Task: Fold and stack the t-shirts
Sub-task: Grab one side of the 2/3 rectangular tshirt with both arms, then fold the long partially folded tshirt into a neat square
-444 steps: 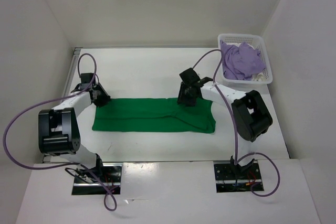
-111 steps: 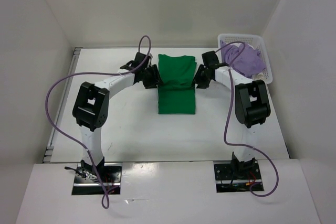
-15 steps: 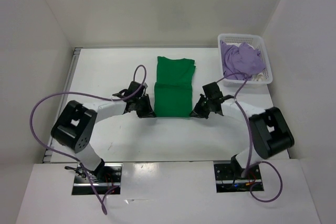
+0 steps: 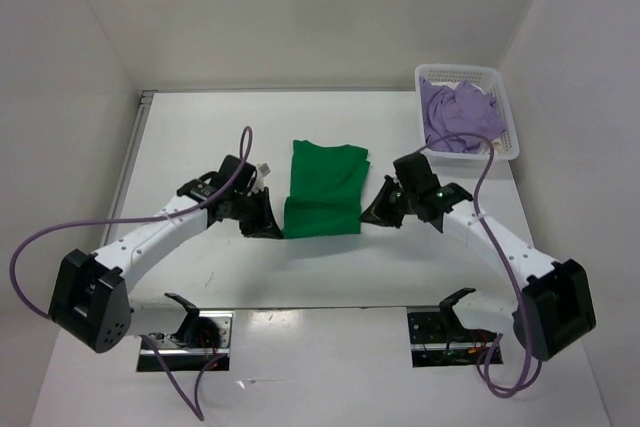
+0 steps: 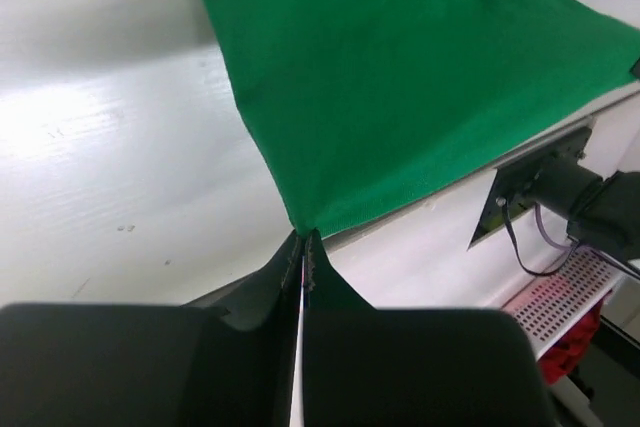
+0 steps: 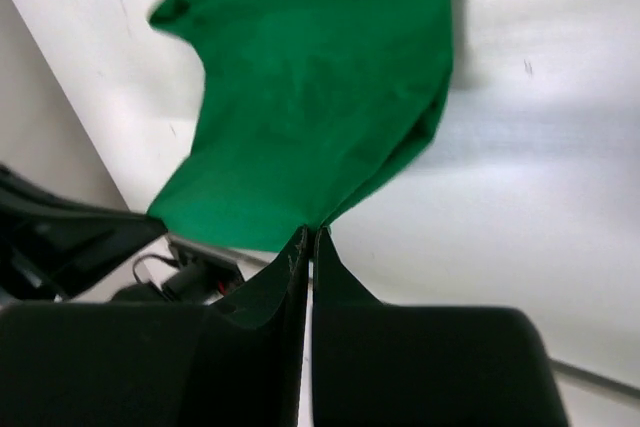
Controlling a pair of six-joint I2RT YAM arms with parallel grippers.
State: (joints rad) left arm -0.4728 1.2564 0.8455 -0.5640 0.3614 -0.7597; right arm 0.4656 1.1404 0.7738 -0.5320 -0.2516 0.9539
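Left gripper (image 4: 274, 229) and right gripper (image 4: 367, 217) each clamp a near corner of the green t-shirt (image 4: 325, 187) (spread between them)

Corners of green shirt (image 4: 325, 187) hidden between fingers (image 5: 332, 292); lavender shirt (image 4: 458, 117) covers rest of basket (image 4: 455, 70) contents.
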